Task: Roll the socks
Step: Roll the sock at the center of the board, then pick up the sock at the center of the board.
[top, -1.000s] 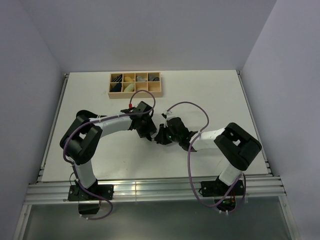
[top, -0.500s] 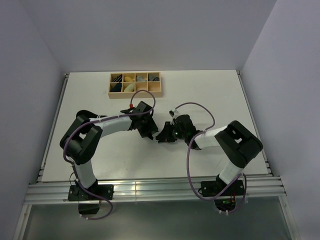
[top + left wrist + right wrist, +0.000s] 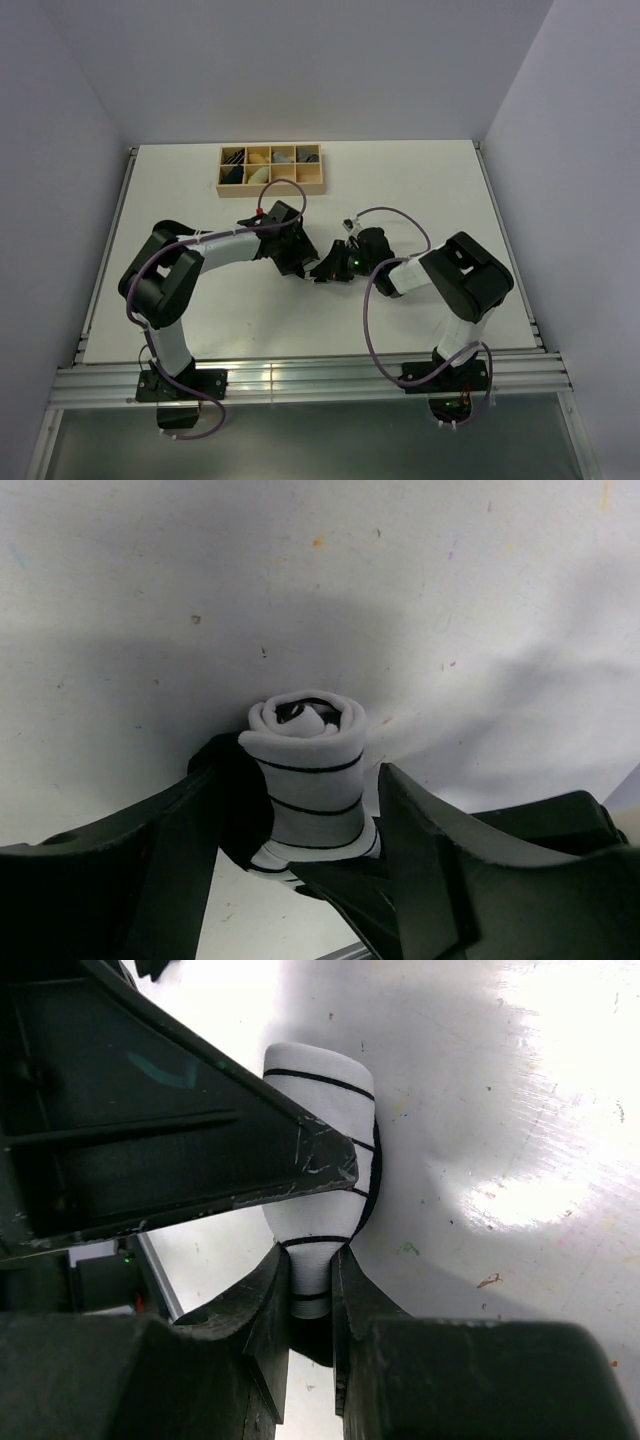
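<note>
my right claw (image 3: pixel 310 1258) is pressed together on one end of the socks (image 3: pixel 308 730), pinching the striped cloth between its fingertips. the socks sit on the white table (image 3: pixel 450 580), wound into one tight bundle, white with thin black stripes outside and black cloth showing at one side. my left claw (image 3: pixel 298 790) straddles the bundle with a finger close on each side, but i cannot tell whether it squeezes or only brackets it.

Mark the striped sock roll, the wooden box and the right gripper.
striped sock roll (image 3: pixel 310 780), left wrist view, striped side.
wooden box (image 3: pixel 270 190), top external view, near wall.
right gripper (image 3: pixel 311 1270), right wrist view, midway between fingertips.
</note>
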Action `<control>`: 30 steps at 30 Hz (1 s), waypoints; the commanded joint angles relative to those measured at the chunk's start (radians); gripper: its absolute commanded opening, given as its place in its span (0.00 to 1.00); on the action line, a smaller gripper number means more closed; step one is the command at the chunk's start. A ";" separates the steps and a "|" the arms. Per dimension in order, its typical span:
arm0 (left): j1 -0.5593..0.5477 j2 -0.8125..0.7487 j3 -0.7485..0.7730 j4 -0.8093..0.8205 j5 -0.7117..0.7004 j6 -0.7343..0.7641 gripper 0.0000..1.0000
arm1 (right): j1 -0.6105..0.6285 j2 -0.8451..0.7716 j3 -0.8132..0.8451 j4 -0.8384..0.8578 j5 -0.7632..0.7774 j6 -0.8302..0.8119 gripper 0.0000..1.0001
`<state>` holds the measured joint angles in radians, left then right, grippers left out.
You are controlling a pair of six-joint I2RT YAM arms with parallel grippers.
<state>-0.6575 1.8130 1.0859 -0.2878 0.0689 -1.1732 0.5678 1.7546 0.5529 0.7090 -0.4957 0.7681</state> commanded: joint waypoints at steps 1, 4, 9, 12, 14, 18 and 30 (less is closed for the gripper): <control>0.004 0.002 -0.011 0.012 0.029 -0.009 0.68 | -0.019 0.011 -0.001 0.115 -0.033 0.046 0.00; 0.006 0.009 -0.007 0.021 0.040 -0.013 0.67 | -0.020 0.023 0.002 0.133 -0.043 0.065 0.00; 0.006 0.019 -0.011 0.024 0.065 -0.022 0.68 | -0.032 0.037 -0.004 0.190 -0.055 0.115 0.00; 0.007 0.009 -0.020 0.033 0.066 -0.026 0.69 | -0.037 0.033 0.001 0.193 -0.058 0.125 0.00; 0.009 0.006 -0.023 0.042 0.071 -0.029 0.68 | -0.037 0.031 -0.001 0.204 -0.064 0.140 0.00; 0.013 -0.006 -0.037 0.055 0.074 -0.040 0.61 | -0.039 0.020 -0.002 0.213 -0.069 0.149 0.00; 0.039 -0.066 -0.125 0.177 0.098 -0.094 0.23 | -0.039 0.026 -0.024 0.227 -0.090 0.146 0.00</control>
<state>-0.6315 1.7939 0.9947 -0.1337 0.1680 -1.2533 0.5388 1.7882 0.5358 0.8246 -0.5697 0.9043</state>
